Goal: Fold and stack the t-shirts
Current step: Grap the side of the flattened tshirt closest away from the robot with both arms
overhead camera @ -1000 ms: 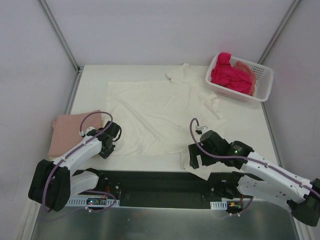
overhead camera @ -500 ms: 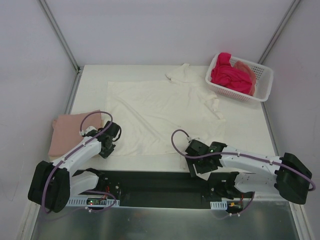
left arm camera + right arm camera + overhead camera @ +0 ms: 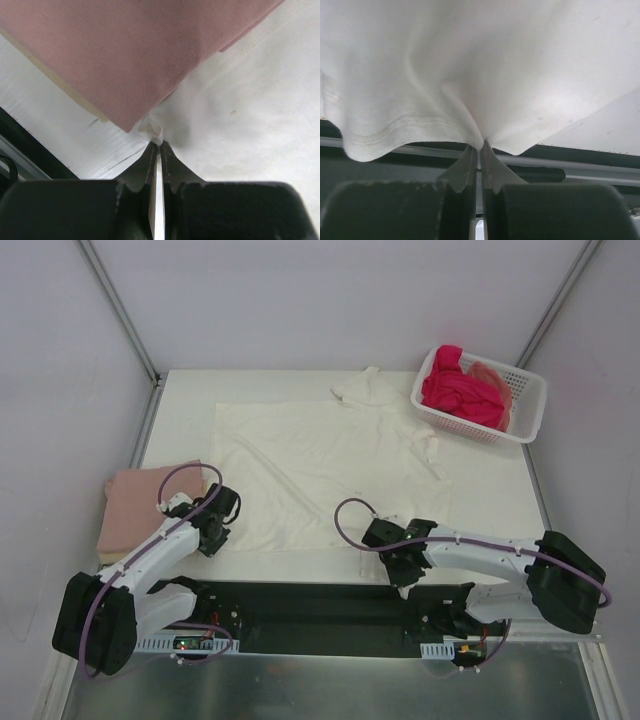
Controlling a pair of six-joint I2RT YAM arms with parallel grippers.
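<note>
A cream-white t-shirt (image 3: 320, 465) lies spread flat across the middle of the table. My left gripper (image 3: 213, 534) is shut on its near left corner, and the left wrist view shows a small tuft of cream cloth (image 3: 156, 131) pinched at the tips of that gripper (image 3: 159, 145). My right gripper (image 3: 396, 560) is shut on the near right hem. In the right wrist view the cloth (image 3: 470, 60) rises in a peak from its closed tips (image 3: 481, 146). A dusty pink t-shirt (image 3: 145, 505) lies folded at the left, right beside the left gripper, and fills the top of the left wrist view (image 3: 125, 50).
A white lattice basket (image 3: 527, 410) stands at the back right with a magenta t-shirt (image 3: 455, 390) and a peach one (image 3: 493, 375) in it. A crumpled sleeve (image 3: 365, 388) lies near the basket. The black base strip (image 3: 300, 605) runs along the near table edge.
My right gripper has moved down to the shirt's near hem and has shut on it. The left gripper has stayed shut on its corner.
</note>
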